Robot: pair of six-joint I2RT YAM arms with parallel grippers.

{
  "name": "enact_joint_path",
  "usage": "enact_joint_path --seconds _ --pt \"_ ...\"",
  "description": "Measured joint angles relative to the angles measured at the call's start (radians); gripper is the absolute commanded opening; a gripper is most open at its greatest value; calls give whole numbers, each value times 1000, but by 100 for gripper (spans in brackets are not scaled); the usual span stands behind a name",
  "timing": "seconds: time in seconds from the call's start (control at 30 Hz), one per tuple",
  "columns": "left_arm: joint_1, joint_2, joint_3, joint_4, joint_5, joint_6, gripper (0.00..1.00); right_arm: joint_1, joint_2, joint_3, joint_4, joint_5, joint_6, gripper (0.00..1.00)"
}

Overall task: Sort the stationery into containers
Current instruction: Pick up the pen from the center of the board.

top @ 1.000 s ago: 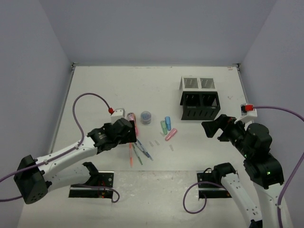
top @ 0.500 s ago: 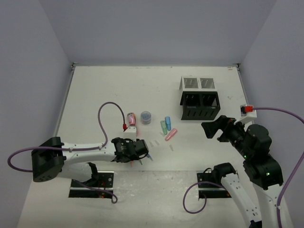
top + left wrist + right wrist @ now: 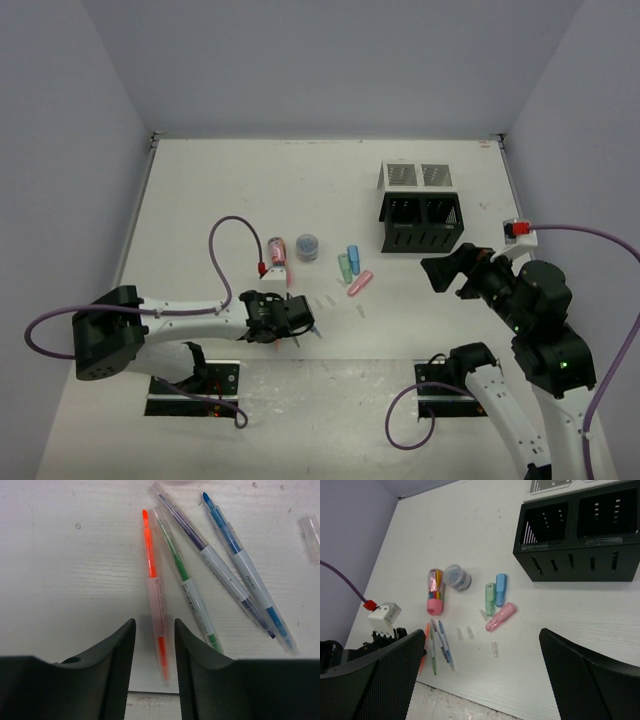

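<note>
Four thin pens lie side by side on the table near its front edge: orange pen (image 3: 156, 600), green pen (image 3: 192, 592), grey-purple pen (image 3: 215, 562) and blue pen (image 3: 245, 572). My left gripper (image 3: 154, 625) (image 3: 295, 320) is low over them. Its jaws straddle the orange pen's rear end, narrowed, with a slim gap still showing on the left side. The pink marker (image 3: 500, 617), green marker (image 3: 490, 599), blue marker (image 3: 500, 589) and round pot (image 3: 458, 577) lie mid-table. The black container (image 3: 422, 225) and white container (image 3: 415, 176) stand at the back right. My right gripper (image 3: 445, 272) hovers open and holds nothing.
A tube of coloured items with a pink cap (image 3: 435, 591) lies left of the pot. Small clear caps (image 3: 463, 632) (image 3: 494, 648) are scattered between pens and markers. The table's front edge (image 3: 150, 697) runs just behind the left fingertips.
The left arm has come down and forward onto the pens. Its jaws have narrowed from wide open to either side of the orange pen. The right arm has not moved.
</note>
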Motion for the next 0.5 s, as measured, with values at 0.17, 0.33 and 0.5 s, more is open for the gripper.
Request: enact_joint_path --seconds 0.17,0.33,0.5 --pt "0 37 -6 13 -4 -10 32 0 8 0 4 -13 0 99" --pt "-1 34 -20 38 -27 -42 13 0 9 0 8 -15 0 99" --pt "-1 21 -40 61 -45 -70 0 0 9 0 8 -15 0 99"
